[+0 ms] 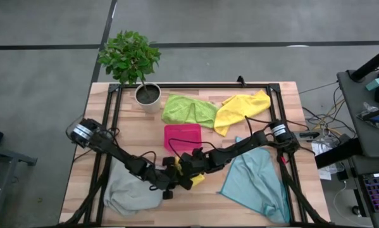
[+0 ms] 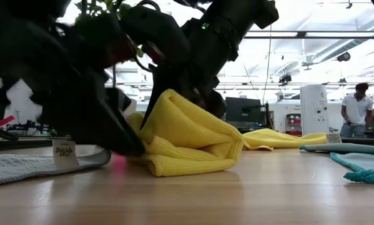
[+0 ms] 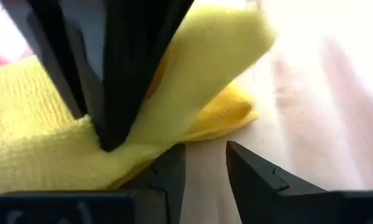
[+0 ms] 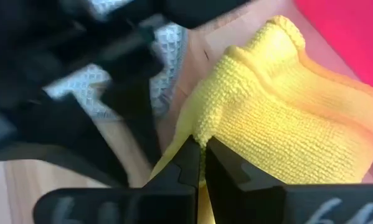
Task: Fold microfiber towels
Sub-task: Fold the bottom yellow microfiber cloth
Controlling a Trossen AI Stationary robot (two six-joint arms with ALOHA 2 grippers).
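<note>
Both dark arms reach in from the frame's side edges and meet low in the centre of the high view. The left gripper (image 1: 171, 183) sits just left of centre near the bottom, its fingers (image 3: 248, 171) parted with a gap between them. The right gripper (image 1: 192, 170) lies close beside it, slightly higher and to the right, its fingers (image 4: 226, 165) pinched together on a fold of the yellow towel (image 4: 279, 118).

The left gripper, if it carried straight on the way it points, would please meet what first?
Most likely the folded yellow towel directly ahead of the left gripper, with the right gripper pinching that towel just beyond; depth is hard to judge.
</note>
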